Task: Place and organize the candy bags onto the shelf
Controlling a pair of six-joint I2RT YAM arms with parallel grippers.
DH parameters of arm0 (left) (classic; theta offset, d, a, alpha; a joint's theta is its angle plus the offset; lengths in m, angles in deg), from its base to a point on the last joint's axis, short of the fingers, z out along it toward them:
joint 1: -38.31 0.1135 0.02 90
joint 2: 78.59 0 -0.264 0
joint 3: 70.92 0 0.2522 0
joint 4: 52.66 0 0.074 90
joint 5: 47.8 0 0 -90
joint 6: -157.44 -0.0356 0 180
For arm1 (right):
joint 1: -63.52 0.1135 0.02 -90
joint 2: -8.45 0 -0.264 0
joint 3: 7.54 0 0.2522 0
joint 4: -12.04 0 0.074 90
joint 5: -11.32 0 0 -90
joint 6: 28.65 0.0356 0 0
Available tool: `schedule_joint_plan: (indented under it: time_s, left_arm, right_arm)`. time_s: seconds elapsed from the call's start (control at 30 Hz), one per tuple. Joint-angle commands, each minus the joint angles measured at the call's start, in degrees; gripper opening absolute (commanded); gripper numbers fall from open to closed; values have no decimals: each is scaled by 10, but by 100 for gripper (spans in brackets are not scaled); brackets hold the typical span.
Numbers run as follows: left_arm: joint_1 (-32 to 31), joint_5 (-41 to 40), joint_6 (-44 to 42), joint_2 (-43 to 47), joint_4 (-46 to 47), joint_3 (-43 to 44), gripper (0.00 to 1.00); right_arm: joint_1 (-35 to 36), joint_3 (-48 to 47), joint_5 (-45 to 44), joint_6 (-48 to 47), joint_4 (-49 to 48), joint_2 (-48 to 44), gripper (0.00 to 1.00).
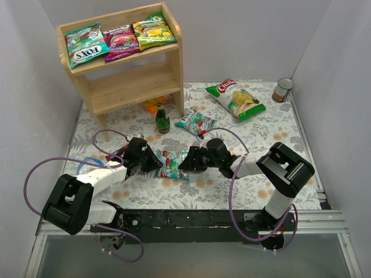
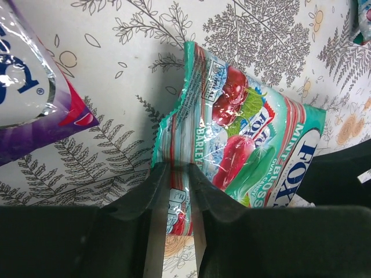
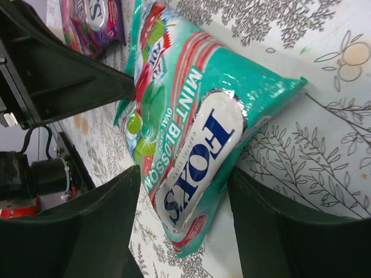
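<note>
Overhead, the shelf (image 1: 178, 74) stands at the upper left with three bags (image 1: 120, 40) on its top tier. A teal bag (image 1: 173, 164) lies flat at lower centre, its long axis running left to right between the left gripper (image 1: 152, 164) and the right gripper (image 1: 185, 161). A second teal bag (image 1: 195, 122) lies just above it. In the left wrist view, the left gripper (image 2: 177, 174) has its jaws narrow, pinched on the teal bag's (image 2: 249, 133) crimped near edge, and the bag stretches away to the upper right. In the right wrist view, the right gripper (image 3: 184, 174) has its jaws wide, straddling the logo end without clamping it. The left arm has the hold and is on the shelf's side, but the next move looks to be the right arm's.
</note>
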Motion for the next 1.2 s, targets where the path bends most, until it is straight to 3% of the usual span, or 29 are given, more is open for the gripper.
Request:
schedule_joint_plan:
  time_s: [0.0, 0.2, 0.33, 0.47, 0.57, 0.73, 0.8, 0.93, 1.17]
  left_arm:
    - [-8, -20, -4, 4, -9, -6, 19]
    - [-8, -17, -4, 5, -10, -7, 19]
    - [-8, -14, -3, 10, -9, -9, 19]
    - [-8, -13, -4, 20, -15, -8, 19]
    - [-8, -33, -8, 40, -36, 3, 23]
    - [-8, -125, -23, 77, -101, 39, 44]
    - [-8, -122, -19, 88, -112, 45, 50]
    - [-8, -115, -8, 97, -110, 44, 55]
    - [-8, -108, -2, 92, -101, 29, 56]
  right_arm:
    - [4, 17, 39, -11, 16, 21, 68]
    - [3, 10, 38, 6, 9, 37, 59]
    - [3, 16, 29, 30, -16, 49, 47]
    - [3, 19, 34, 52, -42, 59, 19]
    - [3, 28, 36, 60, -57, 48, 3]
    - [3, 46, 10, 55, -41, -26, 1]
    - [3, 48, -8, 42, -21, -56, 1]
    - [2, 46, -51, 14, 43, -162, 1]
    - [2, 6, -99, -31, 138, -301, 1]
